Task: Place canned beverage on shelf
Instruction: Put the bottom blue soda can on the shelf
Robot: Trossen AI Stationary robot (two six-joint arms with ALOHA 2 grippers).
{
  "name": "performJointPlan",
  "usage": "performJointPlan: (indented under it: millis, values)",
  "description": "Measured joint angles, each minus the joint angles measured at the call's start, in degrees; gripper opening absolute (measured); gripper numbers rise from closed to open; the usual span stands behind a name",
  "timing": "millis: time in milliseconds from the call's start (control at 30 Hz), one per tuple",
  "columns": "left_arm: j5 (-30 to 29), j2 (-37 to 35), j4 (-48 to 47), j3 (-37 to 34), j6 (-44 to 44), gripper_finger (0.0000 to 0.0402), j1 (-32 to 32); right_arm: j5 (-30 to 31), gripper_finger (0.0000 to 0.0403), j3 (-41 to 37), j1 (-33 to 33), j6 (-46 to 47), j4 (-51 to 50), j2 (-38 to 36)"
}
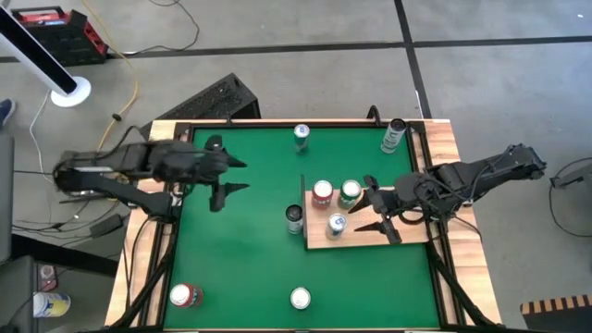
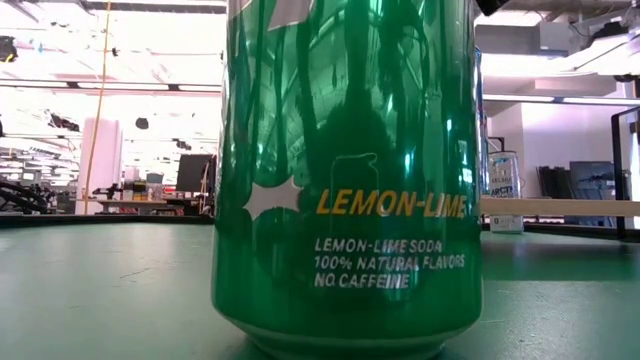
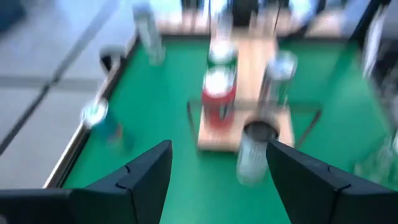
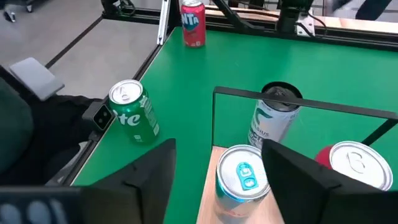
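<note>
A: Right tool (image 1: 375,215)?
B: Fingers spread, empty — hovering over the shelf (image 1: 407,233), just right of the blue-topped can (image 1: 337,224) standing there.
A: Left tool (image 1: 233,175)?
B: Parted, holding nothing — above the green tabletop (image 1: 250,259).

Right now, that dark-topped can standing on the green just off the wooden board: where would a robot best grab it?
Probably around the middle of the dark-topped can, coming level from the left: it stands upright, its round sides are bare there, and the board's dark edge blocks the right.
</note>
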Motion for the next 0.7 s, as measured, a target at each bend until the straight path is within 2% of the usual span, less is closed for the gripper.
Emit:
performJointPlan:
  millis: [167,333,500,700]
  values:
    - [0.7,-14.1,26.3,-24.2,2.3,0.0245,0.0,0.0,0.0289,0.0,0.0,0.0,1.5,0.0]
    - [-0.4,-21.0,42.4,-42.3,4.7,0.0245,0.0,0.1,0.0292,0.0,0.2,0.0,3.0,2.4]
    - [1.0,-22.5,54.1,-53.7,3.4,0.0245,0.0,0.2,0.0292,0.0,0.7,-1.3,6.2,6.3]
    - [2.0,-24.0,61.6,-61.0,-0.3,0.0245,0.0,0.3,0.0293,0.0,0.4,-3.2,7.5,8.2]
